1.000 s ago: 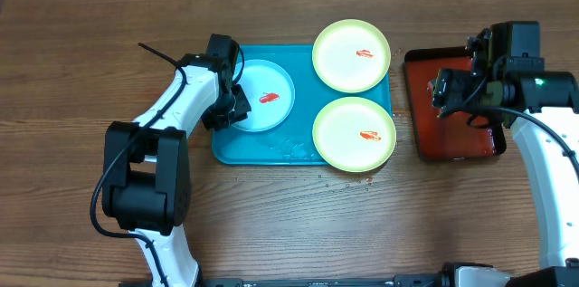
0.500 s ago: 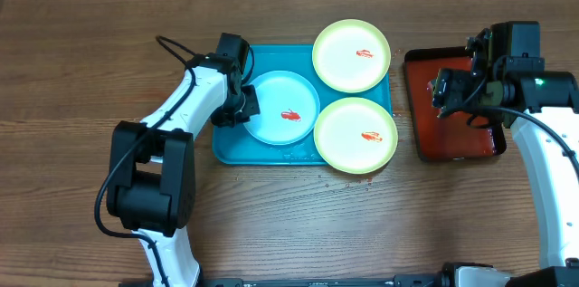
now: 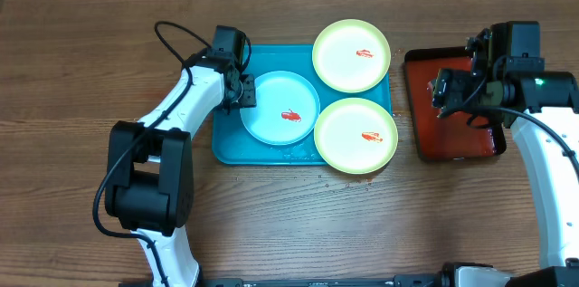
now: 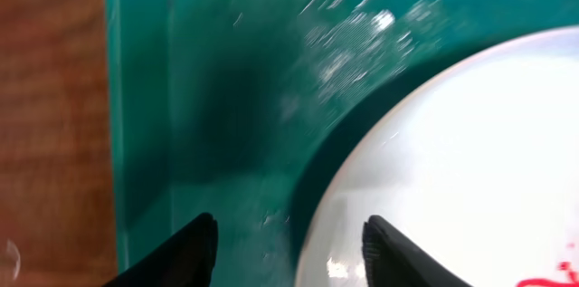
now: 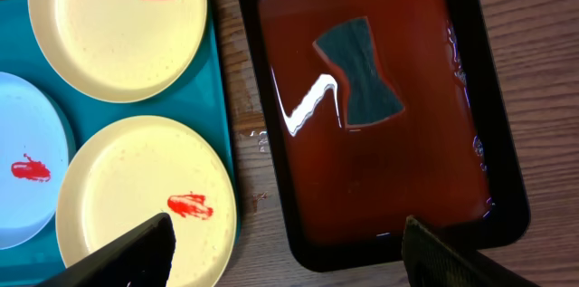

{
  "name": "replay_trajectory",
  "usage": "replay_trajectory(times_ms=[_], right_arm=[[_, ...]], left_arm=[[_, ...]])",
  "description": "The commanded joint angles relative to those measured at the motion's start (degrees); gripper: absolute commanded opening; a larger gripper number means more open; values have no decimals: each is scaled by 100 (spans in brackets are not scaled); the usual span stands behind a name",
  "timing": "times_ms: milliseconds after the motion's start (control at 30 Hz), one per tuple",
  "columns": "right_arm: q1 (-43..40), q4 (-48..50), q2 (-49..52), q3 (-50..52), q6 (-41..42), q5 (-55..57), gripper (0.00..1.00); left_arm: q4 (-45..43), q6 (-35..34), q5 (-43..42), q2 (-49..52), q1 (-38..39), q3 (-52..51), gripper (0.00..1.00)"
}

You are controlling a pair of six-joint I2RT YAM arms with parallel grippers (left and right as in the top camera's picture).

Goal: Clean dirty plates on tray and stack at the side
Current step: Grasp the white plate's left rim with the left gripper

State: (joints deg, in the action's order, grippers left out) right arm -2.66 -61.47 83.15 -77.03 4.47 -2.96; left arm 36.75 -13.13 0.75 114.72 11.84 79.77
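Note:
The teal tray (image 3: 226,145) holds all three plates. The pale blue-white plate (image 3: 280,108) lies at its middle, touching the near yellow-green plate (image 3: 355,135). The far yellow-green plate (image 3: 352,54) overhangs the tray's back rim. Each plate has a red smear. My left gripper (image 3: 242,95) is open at the pale plate's left edge. In the left wrist view the plate's rim (image 4: 470,160) lies between the jaws (image 4: 289,233) over the tray floor (image 4: 226,97). My right gripper (image 3: 450,97) is open and empty above the dark red tray, its jaws (image 5: 289,246) over that tray's left part.
The dark red black-rimmed tray (image 3: 452,147) stands right of the teal tray; it holds a wet film and a grey-blue hourglass-shaped piece (image 5: 360,70). Wood table (image 3: 289,224) surrounds both trays. Small droplets lie on the wood by the teal tray's front edge.
The pale blue-white plate slid right from the tray's left part to its middle, against the yellow-green plates. My left gripper followed, then drew back slightly. The right arm has not moved.

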Motion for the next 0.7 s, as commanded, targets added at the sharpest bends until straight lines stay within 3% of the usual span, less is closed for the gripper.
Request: replay_trajectory(times_ms=[0, 100, 300, 400, 667], right_arm=[[-44, 20, -72, -92, 24, 37, 82], [-44, 20, -72, -92, 24, 37, 82], [-44, 24, -72, -92, 26, 37, 82], [-44, 24, -72, -92, 61, 37, 80], [-44, 125, 256, -173, 352, 33, 76]], left_arm=[[-127, 807, -566, 129, -15, 103, 48], [-9, 800, -573, 295, -15, 103, 36], [435, 800, -210, 560, -26, 103, 29], [476, 800, -28, 577, -26, 103, 4], [1139, 531, 365, 527, -227, 610, 4]])
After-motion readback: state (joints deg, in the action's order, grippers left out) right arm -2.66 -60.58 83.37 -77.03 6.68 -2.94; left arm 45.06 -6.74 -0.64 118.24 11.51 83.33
